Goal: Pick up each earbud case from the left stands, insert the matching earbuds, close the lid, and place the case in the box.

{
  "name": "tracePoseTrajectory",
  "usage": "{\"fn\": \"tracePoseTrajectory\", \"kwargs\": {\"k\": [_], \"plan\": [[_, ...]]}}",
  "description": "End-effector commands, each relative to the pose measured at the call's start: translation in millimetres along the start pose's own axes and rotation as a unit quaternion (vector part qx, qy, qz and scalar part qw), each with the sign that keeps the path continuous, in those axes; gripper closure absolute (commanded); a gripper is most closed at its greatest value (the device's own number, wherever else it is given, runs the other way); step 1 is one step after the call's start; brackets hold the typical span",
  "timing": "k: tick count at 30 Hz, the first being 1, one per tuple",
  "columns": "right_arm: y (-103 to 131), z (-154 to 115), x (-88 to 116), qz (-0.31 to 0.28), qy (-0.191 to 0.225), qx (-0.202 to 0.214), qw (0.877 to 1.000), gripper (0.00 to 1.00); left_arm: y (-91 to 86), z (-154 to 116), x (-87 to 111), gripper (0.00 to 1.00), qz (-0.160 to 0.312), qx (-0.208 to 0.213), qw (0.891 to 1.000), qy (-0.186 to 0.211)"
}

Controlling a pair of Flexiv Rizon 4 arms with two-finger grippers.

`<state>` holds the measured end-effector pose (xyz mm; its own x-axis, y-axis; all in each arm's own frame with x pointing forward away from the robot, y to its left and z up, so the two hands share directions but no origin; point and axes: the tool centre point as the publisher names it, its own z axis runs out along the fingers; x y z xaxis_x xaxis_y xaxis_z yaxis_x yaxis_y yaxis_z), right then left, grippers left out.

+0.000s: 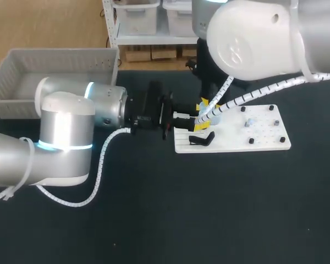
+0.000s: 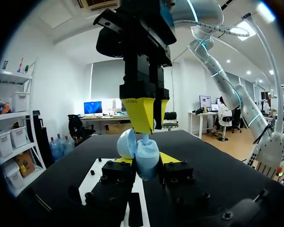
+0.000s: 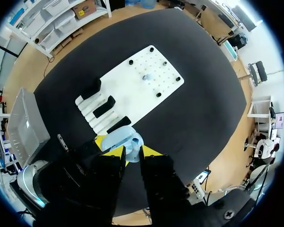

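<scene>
The left claw [image 2: 146, 159] is clenched on the pale blue earbud case [image 2: 146, 164], gripped from both sides, its rounded lid [image 2: 126, 143] swung open. Directly above it, the right claw [image 2: 150, 126] is judged closed on a small earbud [image 2: 146, 138], whose stem points straight down into the case, so the right arm is nearer. The glossy shell is held centre-right in the head view, above the left part of the white pegged board [image 1: 264, 140] on the black bench [image 1: 165, 220]. The grey box [image 1: 60, 58] sits upper left.
</scene>
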<state>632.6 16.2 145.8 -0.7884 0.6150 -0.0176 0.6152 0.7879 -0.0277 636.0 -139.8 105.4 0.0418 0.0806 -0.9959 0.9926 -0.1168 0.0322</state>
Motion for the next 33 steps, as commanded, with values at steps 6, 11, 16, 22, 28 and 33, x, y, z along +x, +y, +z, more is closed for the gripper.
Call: {"fn": "tracePoseTrajectory", "kwargs": {"k": [6, 11, 16, 22, 28, 33], "plan": [[-1.7, 2.9, -2.5, 0.003, -0.003, 0.003, 1.000, 1.00, -2.5, 0.1, 0.6, 1.00, 0.002, -0.005, 1.000, -0.001], [-1.1, 5.2, -3.3, 0.003, -0.006, 0.006, 1.000, 1.00, -2.5, 0.1, 0.6, 1.00, 0.002, -0.005, 1.000, -0.001], [-0.7, 7.6, -4.6, 0.003, -0.009, 0.005, 1.000, 0.85, -2.5, 0.1, 0.6, 1.00, 0.002, -0.005, 1.000, -0.001], [-6.4, 1.0, -0.5, -0.002, -0.015, -0.010, 1.000, 0.13, -2.5, 0.1, 0.6, 1.00, 0.002, -0.005, 1.000, -0.001], [-28.1, -17.9, 17.9, -0.037, -0.032, -0.046, 0.998, 0.19, -2.5, 0.1, 0.6, 1.00, 0.002, -0.005, 1.000, -0.001], [-50.6, -26.1, 16.0, -0.115, -0.099, -0.111, 0.982, 0.40, -2.5, 0.1, 0.6, 1.00, 0.002, -0.005, 1.000, -0.001]]}}
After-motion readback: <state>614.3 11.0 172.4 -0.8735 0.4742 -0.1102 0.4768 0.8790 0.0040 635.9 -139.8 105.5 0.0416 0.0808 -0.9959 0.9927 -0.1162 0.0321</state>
